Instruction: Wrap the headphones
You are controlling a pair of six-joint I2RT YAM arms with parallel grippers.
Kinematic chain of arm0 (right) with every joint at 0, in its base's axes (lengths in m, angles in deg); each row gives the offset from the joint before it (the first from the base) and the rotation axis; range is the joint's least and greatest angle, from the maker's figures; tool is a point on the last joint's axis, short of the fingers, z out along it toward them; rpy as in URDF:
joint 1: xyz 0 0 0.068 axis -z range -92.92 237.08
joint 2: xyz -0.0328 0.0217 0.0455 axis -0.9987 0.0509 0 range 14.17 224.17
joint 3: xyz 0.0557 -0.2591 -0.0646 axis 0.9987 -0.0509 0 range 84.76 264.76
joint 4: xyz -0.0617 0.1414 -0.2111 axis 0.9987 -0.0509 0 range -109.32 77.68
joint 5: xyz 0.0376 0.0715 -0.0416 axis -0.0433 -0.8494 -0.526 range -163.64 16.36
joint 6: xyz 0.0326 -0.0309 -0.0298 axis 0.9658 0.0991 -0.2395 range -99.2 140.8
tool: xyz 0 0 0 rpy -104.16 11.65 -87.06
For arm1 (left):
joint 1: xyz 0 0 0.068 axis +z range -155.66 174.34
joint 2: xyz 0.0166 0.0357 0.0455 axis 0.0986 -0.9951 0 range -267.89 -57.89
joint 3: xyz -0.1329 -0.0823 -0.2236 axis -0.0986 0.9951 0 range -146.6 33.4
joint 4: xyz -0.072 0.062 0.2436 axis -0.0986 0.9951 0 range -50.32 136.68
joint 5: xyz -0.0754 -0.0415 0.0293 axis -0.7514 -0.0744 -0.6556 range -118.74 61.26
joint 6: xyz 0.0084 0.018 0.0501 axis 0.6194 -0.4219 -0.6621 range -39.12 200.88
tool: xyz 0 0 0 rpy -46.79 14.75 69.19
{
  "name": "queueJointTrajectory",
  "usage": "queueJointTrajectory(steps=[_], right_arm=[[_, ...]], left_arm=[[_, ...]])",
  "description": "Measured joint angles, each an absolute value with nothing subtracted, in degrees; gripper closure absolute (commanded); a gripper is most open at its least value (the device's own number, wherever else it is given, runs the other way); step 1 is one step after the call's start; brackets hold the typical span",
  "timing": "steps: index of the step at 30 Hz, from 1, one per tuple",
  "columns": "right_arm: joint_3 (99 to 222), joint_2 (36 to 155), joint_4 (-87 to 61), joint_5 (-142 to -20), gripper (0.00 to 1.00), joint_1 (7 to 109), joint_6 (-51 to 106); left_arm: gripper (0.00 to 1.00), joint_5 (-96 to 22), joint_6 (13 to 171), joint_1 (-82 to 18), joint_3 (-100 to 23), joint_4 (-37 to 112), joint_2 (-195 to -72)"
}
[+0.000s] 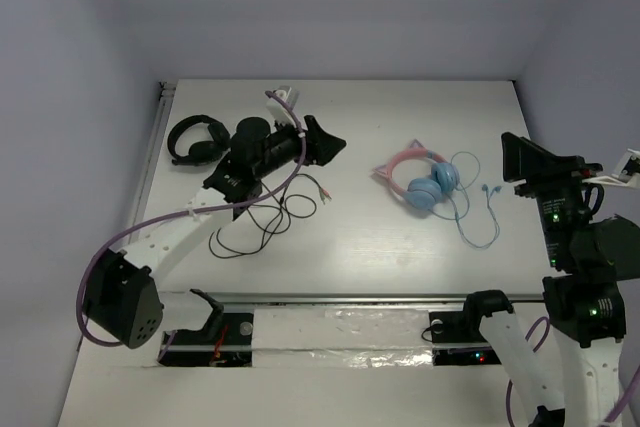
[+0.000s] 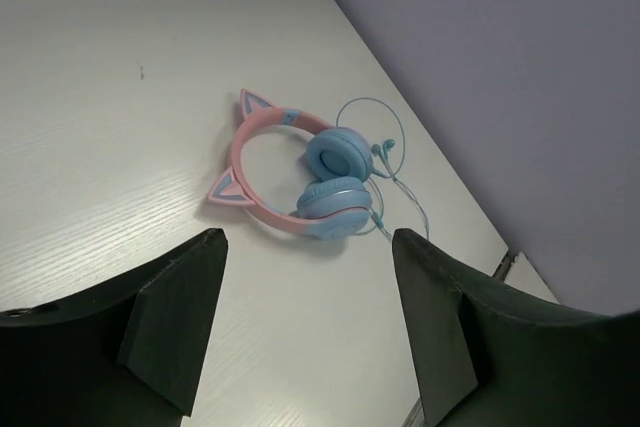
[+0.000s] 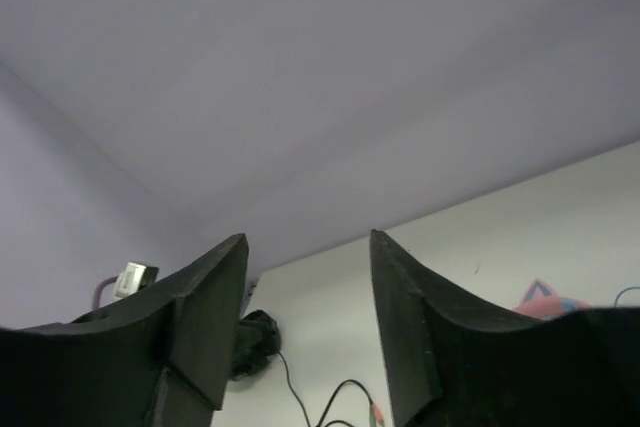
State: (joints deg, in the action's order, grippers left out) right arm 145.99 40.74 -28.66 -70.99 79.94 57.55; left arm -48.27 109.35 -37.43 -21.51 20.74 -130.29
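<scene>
The headphones (image 1: pixel 420 177) lie flat on the white table, right of centre: pink cat-ear headband, light blue earcups folded together. Their thin blue cable (image 1: pixel 478 215) trails loose in loops toward the right. My left gripper (image 1: pixel 325 142) hovers open to the left of them, apart, holding nothing. In the left wrist view the headphones (image 2: pixel 300 172) and their cable (image 2: pixel 385 137) lie beyond the wide-open left gripper (image 2: pixel 308 245). My right gripper (image 1: pixel 515 159) stands open and raised to the right of the cable. The right gripper (image 3: pixel 308 237) holds nothing, and only an ear, part of the headband and a bit of the blue cable show in the right wrist view.
All-black headphones (image 1: pixel 195 139) sit at the far left, their thin black cable (image 1: pixel 265 222) strewn below the left arm; both also show as black headphones (image 3: pixel 250 342) and cable (image 3: pixel 330 402). Walls close the table at the back and right. A rail (image 1: pixel 350 297) runs along the near edge.
</scene>
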Motion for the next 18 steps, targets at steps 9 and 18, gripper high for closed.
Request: queueJointTrajectory(steps=[9, 18], right_arm=[[145.7, 41.3, -29.9, -71.2, 1.0, 79.9, 57.9], [143.9, 41.2, -29.9, -73.2, 1.0, 79.9, 57.6]], left_arm=[[1.0, -42.8, 107.2, -42.1, -27.7, 21.9, -137.5], [0.99, -35.8, 98.1, -48.4, -31.7, 22.1, -147.8]])
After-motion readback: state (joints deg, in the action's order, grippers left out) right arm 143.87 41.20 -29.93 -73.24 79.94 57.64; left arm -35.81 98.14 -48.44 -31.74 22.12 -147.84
